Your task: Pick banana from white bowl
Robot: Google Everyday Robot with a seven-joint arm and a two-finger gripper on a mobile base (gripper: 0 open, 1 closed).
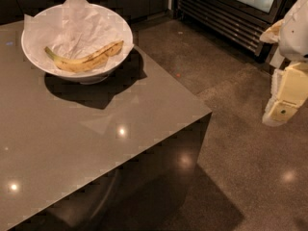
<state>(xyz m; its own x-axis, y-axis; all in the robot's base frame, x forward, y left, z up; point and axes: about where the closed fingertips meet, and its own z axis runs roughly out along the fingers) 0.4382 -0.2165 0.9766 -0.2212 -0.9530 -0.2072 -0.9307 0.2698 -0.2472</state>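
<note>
The banana point(84, 59), yellow with brown streaks, lies across the white bowl point(32, 52) on crumpled white paper, stem to the left. The bowl stands at the far left of the grey table point(96, 138). My gripper point(285, 97) hangs at the right edge of the view, over the floor and well to the right of the table, far from the bowl. It holds nothing that I can see.
The table's corner point(208, 112) juts toward the right, with dark polished floor beyond it. A dark cabinet with a grille point(226, 13) stands at the back right. The bowl casts a shadow on the table in front of it.
</note>
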